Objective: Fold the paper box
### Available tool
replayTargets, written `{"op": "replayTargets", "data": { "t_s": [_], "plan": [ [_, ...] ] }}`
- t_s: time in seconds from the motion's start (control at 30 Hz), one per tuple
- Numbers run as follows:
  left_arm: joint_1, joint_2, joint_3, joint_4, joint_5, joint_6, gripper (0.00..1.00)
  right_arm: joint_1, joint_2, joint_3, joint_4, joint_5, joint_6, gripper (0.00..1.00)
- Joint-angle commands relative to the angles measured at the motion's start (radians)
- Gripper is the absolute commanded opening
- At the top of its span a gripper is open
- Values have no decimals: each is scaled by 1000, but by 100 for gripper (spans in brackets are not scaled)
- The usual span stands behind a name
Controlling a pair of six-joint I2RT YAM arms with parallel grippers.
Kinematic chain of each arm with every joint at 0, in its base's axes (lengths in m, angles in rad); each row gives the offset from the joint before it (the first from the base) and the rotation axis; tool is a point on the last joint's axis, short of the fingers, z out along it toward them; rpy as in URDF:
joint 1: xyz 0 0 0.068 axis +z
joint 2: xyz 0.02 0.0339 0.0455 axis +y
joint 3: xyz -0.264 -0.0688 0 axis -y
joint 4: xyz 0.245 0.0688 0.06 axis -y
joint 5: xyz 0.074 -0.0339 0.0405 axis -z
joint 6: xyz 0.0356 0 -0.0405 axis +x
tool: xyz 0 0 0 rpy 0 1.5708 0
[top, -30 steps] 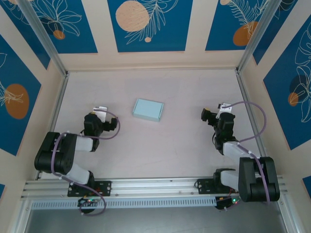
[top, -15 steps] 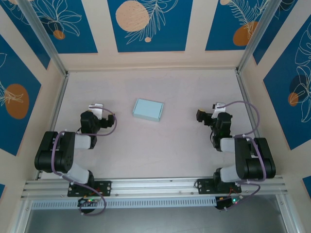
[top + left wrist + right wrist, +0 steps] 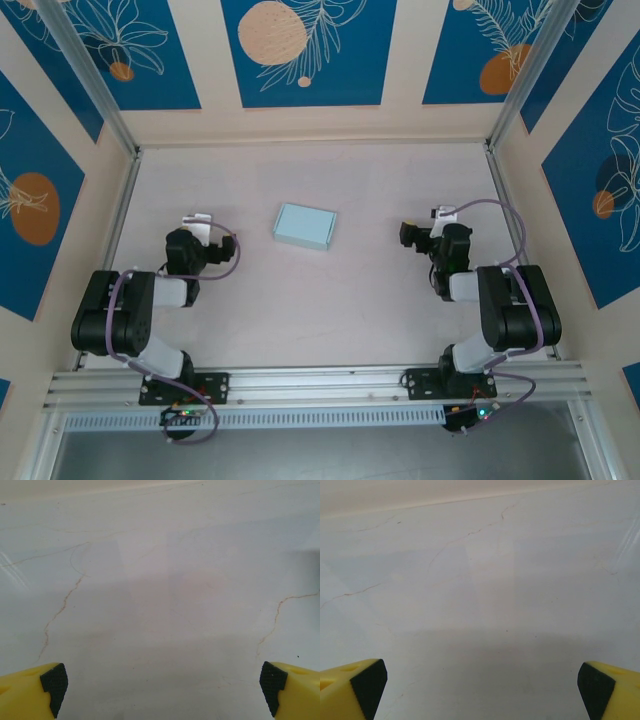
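One small, pale light-blue rectangular paper box [image 3: 305, 226] lies flat on the pale, faintly veined table [image 3: 330, 310], a little left of centre in the upper half of the top view, and it already looks closed up. Being thin card, it is probably very light, easily dented and apt to skid on the smooth top. A soft pinch across its two long sides, or one claw steadying it while the other works an edge, seems the safest hold. Bare tabletop surrounds it, with the back wall [image 3: 310, 125] and the metal side rails [image 3: 125, 200] well apart. The left gripper [image 3: 200, 238] sits to its left and the right gripper [image 3: 412, 236] to its right, neither touching it. Both wrist views show the yellow, black-tipped fingers [image 3: 50, 682] spread wide, holding nothing.
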State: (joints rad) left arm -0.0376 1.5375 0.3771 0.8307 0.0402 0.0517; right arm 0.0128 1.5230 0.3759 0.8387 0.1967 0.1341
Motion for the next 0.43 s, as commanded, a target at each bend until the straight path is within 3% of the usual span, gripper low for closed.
{"op": "replayTargets", "data": {
  "t_s": [0.0, 0.4],
  "plan": [
    [-4, 0, 17, 18, -4, -6, 100, 7, -1, 20, 7, 32, -3, 99],
    [-5, 1, 16, 19, -2, -4, 100, 7, -1, 20, 6, 32, -4, 99]
  ]
}}
